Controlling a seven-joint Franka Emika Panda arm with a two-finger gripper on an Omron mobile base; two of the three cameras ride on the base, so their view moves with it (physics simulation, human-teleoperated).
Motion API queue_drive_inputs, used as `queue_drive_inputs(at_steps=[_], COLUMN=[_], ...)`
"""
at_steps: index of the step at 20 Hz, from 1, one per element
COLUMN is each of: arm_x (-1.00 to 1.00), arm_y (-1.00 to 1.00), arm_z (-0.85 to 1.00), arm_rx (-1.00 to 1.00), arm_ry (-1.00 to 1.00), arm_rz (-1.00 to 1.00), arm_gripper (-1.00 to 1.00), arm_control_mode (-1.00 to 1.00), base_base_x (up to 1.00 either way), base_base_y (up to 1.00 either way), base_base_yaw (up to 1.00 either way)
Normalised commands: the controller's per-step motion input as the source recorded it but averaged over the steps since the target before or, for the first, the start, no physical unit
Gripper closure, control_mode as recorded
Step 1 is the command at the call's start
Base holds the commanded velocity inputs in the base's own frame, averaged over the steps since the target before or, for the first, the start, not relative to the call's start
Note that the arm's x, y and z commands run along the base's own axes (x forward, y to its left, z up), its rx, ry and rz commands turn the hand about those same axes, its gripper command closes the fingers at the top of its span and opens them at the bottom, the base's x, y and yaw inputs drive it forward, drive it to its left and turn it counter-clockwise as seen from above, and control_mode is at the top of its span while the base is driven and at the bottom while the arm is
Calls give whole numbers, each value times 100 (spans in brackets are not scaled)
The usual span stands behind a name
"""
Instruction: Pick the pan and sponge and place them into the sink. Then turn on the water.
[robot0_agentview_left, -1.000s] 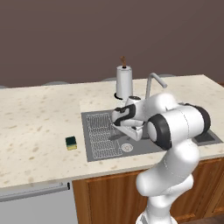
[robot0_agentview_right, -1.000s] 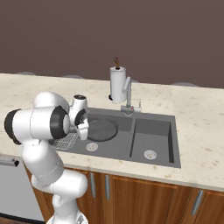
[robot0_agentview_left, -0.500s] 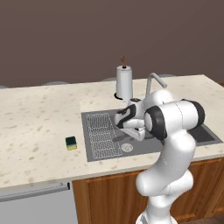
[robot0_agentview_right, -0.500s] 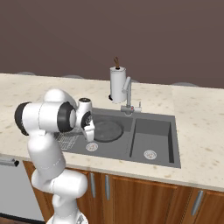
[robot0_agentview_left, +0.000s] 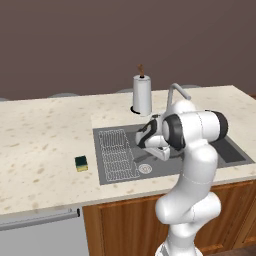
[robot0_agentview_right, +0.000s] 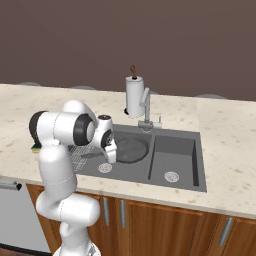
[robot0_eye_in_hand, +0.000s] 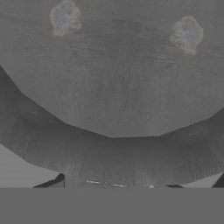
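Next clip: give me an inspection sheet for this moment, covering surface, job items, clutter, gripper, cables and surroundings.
Surface: speckled beige counter over wooden cabinets.
Pan: held by the gripper at its rim, over the left basin of the sink, beside the ribbed rack.
Sponge: on the counter left of the sink, not yet moved.
Faucet: behind the sink, no water seen.
Clutter: paper towel roll behind the sink.
Gripper: holding the pan's rim; hand view looks close onto the pan.
Cables: nothing seen.
Surroundings: dark wall behind the counter.
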Motion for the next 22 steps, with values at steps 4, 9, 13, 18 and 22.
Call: queue_drive_inputs(at_steps=[4,9,13,18,22], arm_x=[19,17,13,3,8], arm_y=[-30,-10,0,0,0], arm_z=[-23,-20,-18,-19,-30], arm_rx=[-3,-4,-5,-1,0], arm_ry=[0,0,0,0,1], arm_rz=[0,0,1,7,9], arm_gripper=[100,100,100,100,100], arm_control_mode=[-100,-100,-100,-100,-100], base_base_x=[0,0,0,0,0], base_base_y=[0,0,0,0,0], base_base_yaw=[0,0,0,0,0])
